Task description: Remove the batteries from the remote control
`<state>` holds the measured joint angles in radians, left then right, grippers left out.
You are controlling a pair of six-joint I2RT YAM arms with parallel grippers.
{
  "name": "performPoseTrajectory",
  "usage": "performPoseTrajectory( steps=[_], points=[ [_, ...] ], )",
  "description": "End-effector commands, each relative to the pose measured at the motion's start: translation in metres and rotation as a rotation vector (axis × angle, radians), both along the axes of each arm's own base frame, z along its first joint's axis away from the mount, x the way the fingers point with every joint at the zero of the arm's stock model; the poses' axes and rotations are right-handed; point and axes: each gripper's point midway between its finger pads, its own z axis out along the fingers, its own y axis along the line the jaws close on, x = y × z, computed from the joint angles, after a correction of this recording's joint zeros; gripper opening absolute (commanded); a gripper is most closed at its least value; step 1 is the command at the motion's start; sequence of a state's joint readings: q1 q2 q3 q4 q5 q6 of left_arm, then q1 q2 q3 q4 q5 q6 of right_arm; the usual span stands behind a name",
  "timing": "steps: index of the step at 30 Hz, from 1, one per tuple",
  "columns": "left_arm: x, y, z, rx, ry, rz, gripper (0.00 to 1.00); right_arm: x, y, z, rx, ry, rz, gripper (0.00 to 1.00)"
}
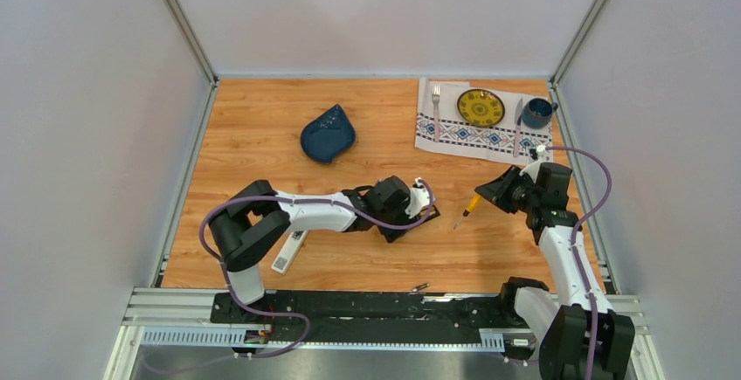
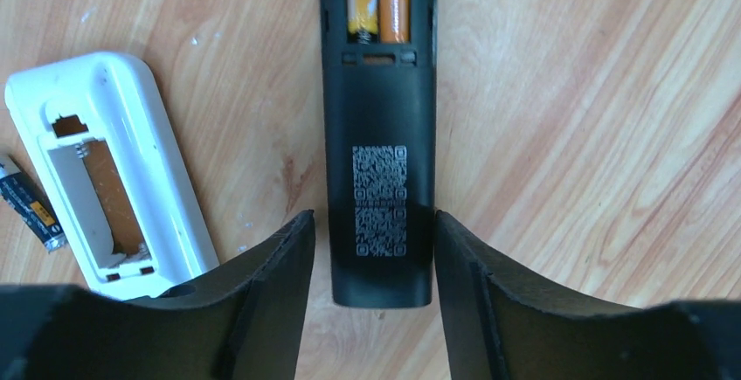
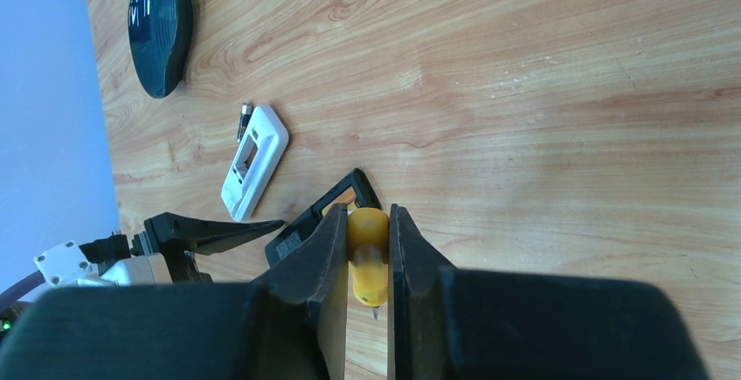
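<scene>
Top external, wood table (image 1: 262, 118), pale walls (image 1: 87, 92), left pincer (image 2: 374, 227) parted astride remote (image 2: 377, 118), right pincer (image 3: 368, 216) clenching screwdriver (image 3: 369, 258)

You had bright, even light from overhead in all three views. From the top camera the table (image 1: 262, 118) was uniformly lit, the arms threw only short, soft shadows beneath them, and the pale walls looked flat and slightly washed. Your left wrist view was sharp on the black remote (image 2: 380, 188), with its printed codes crisp and the batteries (image 2: 380, 4) in full colour, while the fingers (image 2: 271, 293) of the left gripper (image 2: 374, 218) were dark and soft. In your right wrist view the right gripper (image 3: 367, 210) and the screwdriver (image 3: 369, 245) were blurred. The wood grain beyond was clear, and the blue dish (image 3: 159, 22) showed small glints.
</scene>
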<state>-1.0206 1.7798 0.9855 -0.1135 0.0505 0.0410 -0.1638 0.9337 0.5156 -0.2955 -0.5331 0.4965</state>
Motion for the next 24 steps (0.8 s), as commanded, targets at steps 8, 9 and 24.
performPoseTrajectory(
  steps=[8,9,24],
  points=[
    [-0.037,0.052,-0.051,0.185,0.123,0.048,0.29,0.012,0.002,0.021,0.000,-0.074,0.017,0.00],
    [-0.042,0.053,-0.050,0.186,0.128,0.045,0.28,0.011,0.003,0.019,0.004,-0.068,0.019,0.00],
    [-0.101,0.076,-0.044,0.168,0.119,0.167,0.32,0.026,0.063,0.021,-0.033,-0.091,0.157,0.00]
  ],
)
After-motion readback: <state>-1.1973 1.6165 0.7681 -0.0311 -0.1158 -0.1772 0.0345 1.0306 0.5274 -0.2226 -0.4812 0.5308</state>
